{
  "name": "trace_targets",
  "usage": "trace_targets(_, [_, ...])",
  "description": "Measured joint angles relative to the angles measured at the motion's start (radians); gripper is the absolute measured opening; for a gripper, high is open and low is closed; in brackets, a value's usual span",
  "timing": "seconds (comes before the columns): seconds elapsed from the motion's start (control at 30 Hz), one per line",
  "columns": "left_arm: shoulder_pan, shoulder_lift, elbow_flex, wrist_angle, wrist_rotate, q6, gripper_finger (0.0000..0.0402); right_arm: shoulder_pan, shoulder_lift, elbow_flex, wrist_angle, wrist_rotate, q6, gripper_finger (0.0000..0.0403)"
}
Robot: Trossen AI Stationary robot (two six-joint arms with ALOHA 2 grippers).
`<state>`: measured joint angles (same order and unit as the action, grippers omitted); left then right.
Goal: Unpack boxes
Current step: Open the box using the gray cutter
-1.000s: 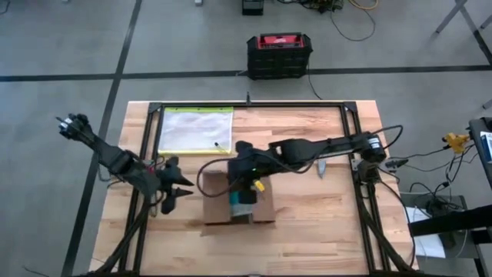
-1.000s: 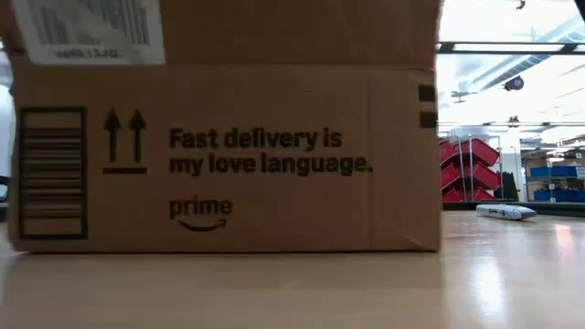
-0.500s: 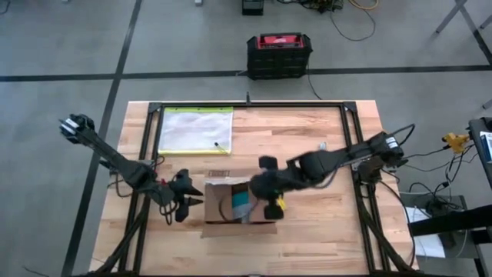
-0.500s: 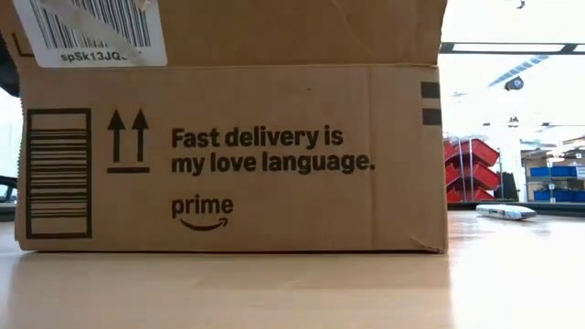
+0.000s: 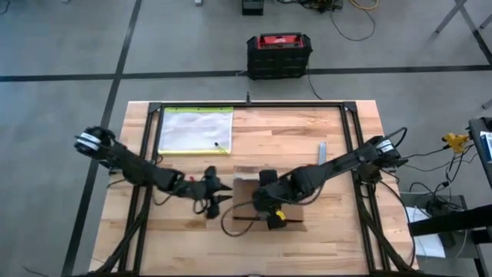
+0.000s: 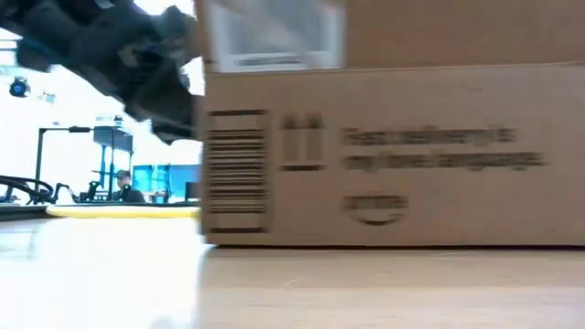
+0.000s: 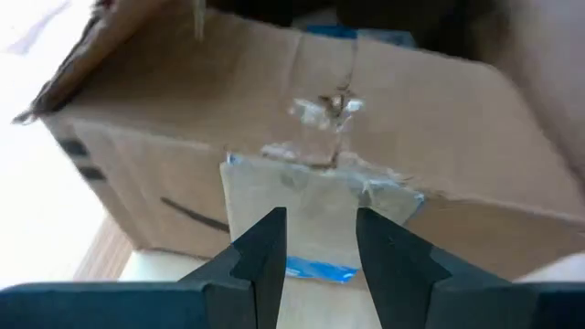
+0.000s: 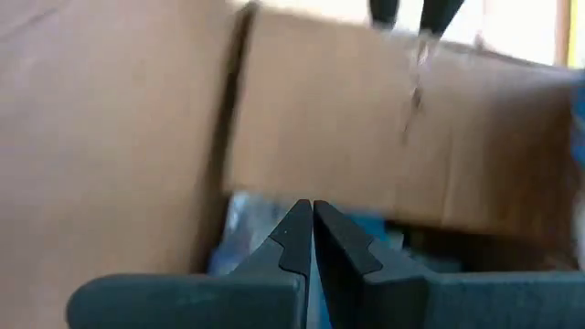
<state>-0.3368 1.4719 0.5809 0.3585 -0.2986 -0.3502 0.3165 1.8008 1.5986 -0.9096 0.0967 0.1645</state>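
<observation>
The brown corrugated cardboard shipping box (image 5: 265, 206) sits on the light wooden surface (image 5: 323, 231) a little toward six o'clock from its centre, top flaps already folded open, so the step in hand looks like reaching in to empty it. Something blue shows inside in both wrist views, though what it is cannot be told.

The right arm stretches in from three o'clock, elbow low, forearm running across the surface toward nine o'clock, and its wrist tips down over the box opening. The right end effector (image 8: 305, 228) points into the box with its fingers pressed together, tips touching and nothing visibly between them. To lift anything out, it would first need to spread those fingers and settle over the blue contents.

The left arm comes in from nine o'clock, long and nearly level, ending just beside the box's nine o'clock wall. The left end effector (image 7: 320, 239) faces that wall, where torn clear tape crosses a white label, and its fingers stand apart at a narrow gap, holding nothing. It is well placed to brace the box, since the box looks light enough to slide.

A clear, yellow-edged plastic pouch (image 5: 196, 129) lies flat toward eleven o'clock, well apart from the box.
</observation>
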Motion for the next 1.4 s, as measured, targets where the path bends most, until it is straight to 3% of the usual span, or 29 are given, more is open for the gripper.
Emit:
trace_targets(0.13, [0.025,0.039,0.109,-0.105,0.080,0.068,0.0119,-0.013,-0.002,0.000,-0.114,0.012,0.041,0.0000])
trace_targets(0.33, [0.025,0.022,0.264,-0.358,0.075,0.168,0.0119,-0.032,-0.027,0.000,-0.203,0.193,0.079,0.0000])
trace_targets(0.6, [0.079,-0.087,0.325,-0.342,0.071,0.453,0.0119,-0.129,-0.131,0.006,-0.245,0.271,0.091,0.0000])
trace_targets(0.77, [0.223,-0.065,0.325,-0.280,0.138,0.510,0.0119,-0.215,-0.152,0.007,-0.322,0.232,0.078,0.0000])
trace_targets(1.0, [0.328,0.054,0.322,-0.204,0.118,0.583,0.0119,-0.191,-0.148,-0.013,-0.304,-0.002,0.015,0.0000])
trace_targets(1.27, [0.392,0.118,0.324,-0.205,0.096,0.463,0.0119,-0.019,-0.155,-0.229,-0.063,0.008,0.018,0.0000])
trace_targets(1.4, [0.394,0.176,0.324,-0.213,0.097,0.393,0.0119,0.008,-0.153,-0.338,0.110,0.038,0.018,0.0000])
